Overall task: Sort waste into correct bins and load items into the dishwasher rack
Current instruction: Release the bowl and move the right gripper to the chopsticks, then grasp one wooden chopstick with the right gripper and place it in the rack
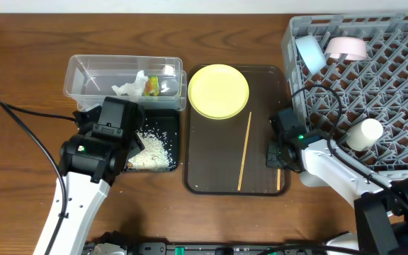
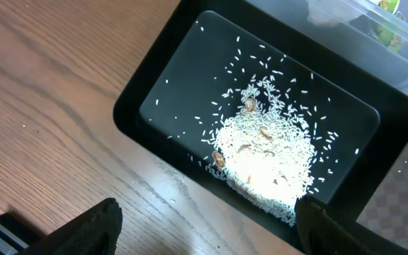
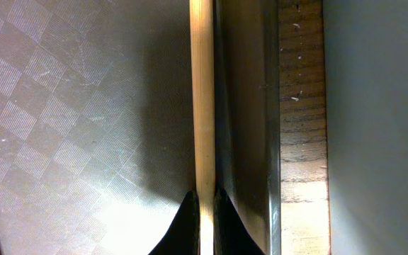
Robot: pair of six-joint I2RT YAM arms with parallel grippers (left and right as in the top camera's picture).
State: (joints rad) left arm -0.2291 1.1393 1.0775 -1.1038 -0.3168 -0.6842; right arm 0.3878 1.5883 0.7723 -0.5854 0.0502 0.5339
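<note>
At the right rim of the brown tray (image 1: 211, 163): right gripper (image 3: 202, 212) pinched shut on the rim chopstick (image 3: 202, 99), dark fingertips (image 3: 187, 221) pressed against it on either side, nothing else between them. Stick laid lengthwise against the tray's inner wall, stretching away from the fingertips; whether lifted or resting on the tray floor, cannot tell. From overhead, mostly hidden under the gripper body. Other chopstick (image 1: 245, 150) loose on the tray floor to the left, well apart from those fingers, only a sliver of it at the lower left corner of the right wrist view. Yellow plate (image 1: 219, 91) on the far end of the same tray. Over at the left: left gripper (image 2: 207, 237) spread wide and holding nothing, hanging above the near edge of the black tray (image 2: 122, 113). Rice (image 2: 268, 159) heaped inside that tray, beyond the fingers, with a few brownish bits mixed in, too small to name. Clear tub (image 1: 83, 71) just beyond, with tissue (image 1: 128, 88) and wrapper (image 1: 152, 86) inside, both cut off at the top of the left wrist view. In the dishwasher rack (image 1: 395, 92) at far right: blue bowl (image 1: 309, 53), pink bowl (image 1: 347, 47) and cup (image 1: 363, 133).
</note>
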